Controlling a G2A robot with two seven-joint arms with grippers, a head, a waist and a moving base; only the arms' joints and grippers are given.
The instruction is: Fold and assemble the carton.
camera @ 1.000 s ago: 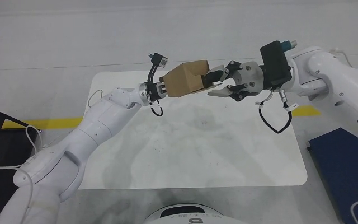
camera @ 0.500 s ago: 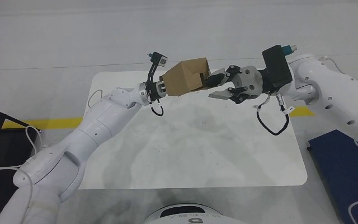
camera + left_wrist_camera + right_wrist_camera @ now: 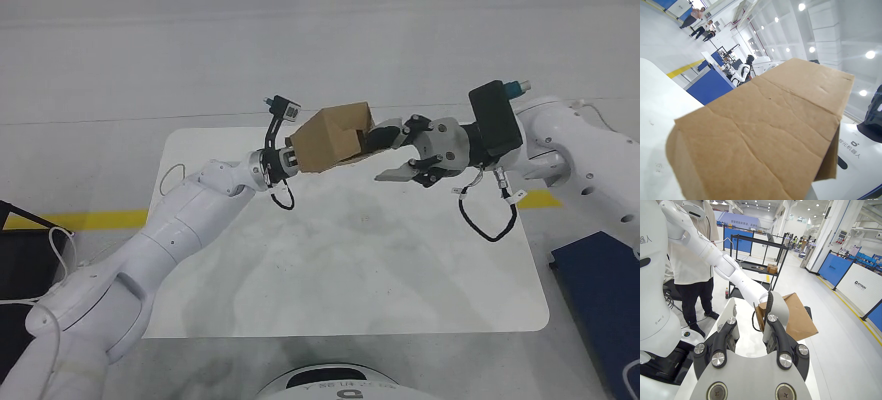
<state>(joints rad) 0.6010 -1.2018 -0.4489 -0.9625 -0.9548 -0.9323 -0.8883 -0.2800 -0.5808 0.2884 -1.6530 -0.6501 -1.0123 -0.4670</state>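
The left hand (image 3: 292,157) pinches one end of the brown carton (image 3: 335,135) and holds it in the air over the far edge of the white counter (image 3: 350,260). The right hand (image 3: 381,156) sits at the carton's opposite, open end, spread wide. One finger (image 3: 779,306) lies against the cardboard there, and the other stands apart from it, touching nothing.

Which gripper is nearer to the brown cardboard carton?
Left. The left gripper holds one end of the carton; the open right gripper has one finger at its opposite end.
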